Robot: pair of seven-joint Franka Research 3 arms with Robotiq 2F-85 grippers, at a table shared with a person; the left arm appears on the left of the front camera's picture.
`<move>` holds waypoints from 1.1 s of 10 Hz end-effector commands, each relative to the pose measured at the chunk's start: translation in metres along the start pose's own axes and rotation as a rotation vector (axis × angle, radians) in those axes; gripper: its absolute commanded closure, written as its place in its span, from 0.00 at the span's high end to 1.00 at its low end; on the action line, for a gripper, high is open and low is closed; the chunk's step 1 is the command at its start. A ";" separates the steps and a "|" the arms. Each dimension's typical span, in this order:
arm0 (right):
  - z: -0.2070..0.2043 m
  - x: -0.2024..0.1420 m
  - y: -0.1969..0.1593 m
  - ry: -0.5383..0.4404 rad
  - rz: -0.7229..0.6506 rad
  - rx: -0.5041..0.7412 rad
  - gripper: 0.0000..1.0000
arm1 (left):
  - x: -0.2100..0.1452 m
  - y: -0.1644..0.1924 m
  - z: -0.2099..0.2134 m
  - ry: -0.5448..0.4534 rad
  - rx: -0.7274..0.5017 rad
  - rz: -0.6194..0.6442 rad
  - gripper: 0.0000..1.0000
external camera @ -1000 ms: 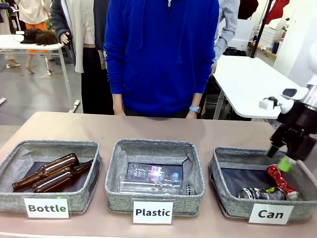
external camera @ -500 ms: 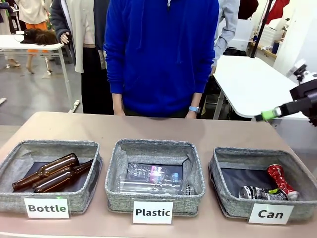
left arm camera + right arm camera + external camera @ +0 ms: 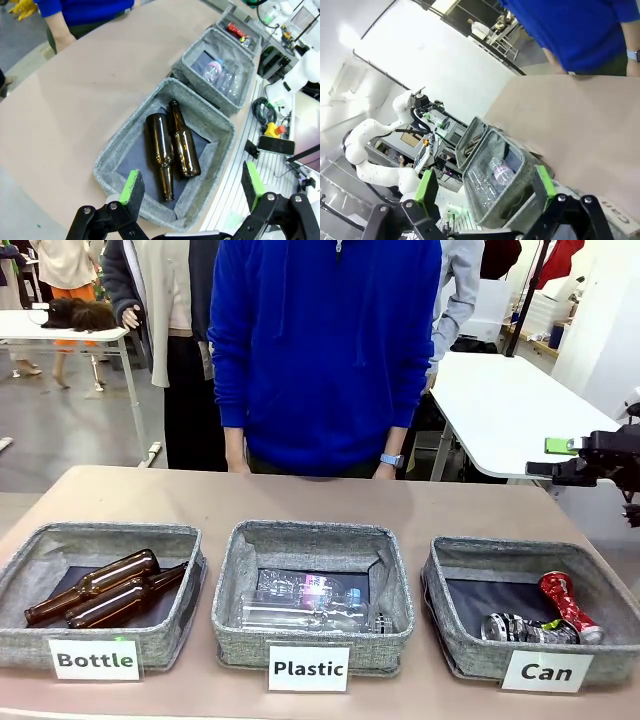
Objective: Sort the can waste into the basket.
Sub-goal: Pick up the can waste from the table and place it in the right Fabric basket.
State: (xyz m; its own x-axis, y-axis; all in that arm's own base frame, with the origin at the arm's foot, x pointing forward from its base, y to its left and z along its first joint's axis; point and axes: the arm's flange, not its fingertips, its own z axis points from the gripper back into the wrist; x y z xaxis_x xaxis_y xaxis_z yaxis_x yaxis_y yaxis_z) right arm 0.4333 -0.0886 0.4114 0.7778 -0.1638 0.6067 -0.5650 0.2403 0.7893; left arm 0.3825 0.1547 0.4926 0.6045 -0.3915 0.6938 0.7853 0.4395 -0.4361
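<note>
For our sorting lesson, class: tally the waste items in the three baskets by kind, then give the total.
Brown glass bottles: 2
Clear plastic bottles: 2
Crushed cans: 2, a red can and a dark can
Total: 6

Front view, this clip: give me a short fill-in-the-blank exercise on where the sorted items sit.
1. The red can lies in the basket labelled ____.
2. The two brown bottles lie in the basket labelled ____.
3. The number of cans in that right-hand basket is ____.
4. The right gripper is above the table with its fingers ____.

Missing words: Can; Bottle; two; open
</note>
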 end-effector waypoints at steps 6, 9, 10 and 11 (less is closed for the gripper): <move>-0.004 0.008 0.012 0.012 0.038 -0.031 1.00 | 0.000 -0.002 0.001 -0.001 -0.007 -0.008 1.00; -0.004 0.008 0.012 0.012 0.038 -0.031 1.00 | 0.000 -0.002 0.001 -0.001 -0.007 -0.008 1.00; -0.004 0.008 0.012 0.012 0.038 -0.031 1.00 | 0.000 -0.002 0.001 -0.001 -0.007 -0.008 1.00; -0.004 0.008 0.012 0.012 0.038 -0.031 1.00 | 0.000 -0.002 0.001 -0.001 -0.007 -0.008 1.00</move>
State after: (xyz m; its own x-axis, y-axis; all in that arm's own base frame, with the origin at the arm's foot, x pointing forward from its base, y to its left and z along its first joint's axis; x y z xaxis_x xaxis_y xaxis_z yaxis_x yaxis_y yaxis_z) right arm 0.4346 -0.0832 0.4239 0.7617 -0.1462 0.6312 -0.5869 0.2570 0.7678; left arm 0.3825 0.1547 0.4926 0.6044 -0.3916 0.6938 0.7853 0.4395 -0.4361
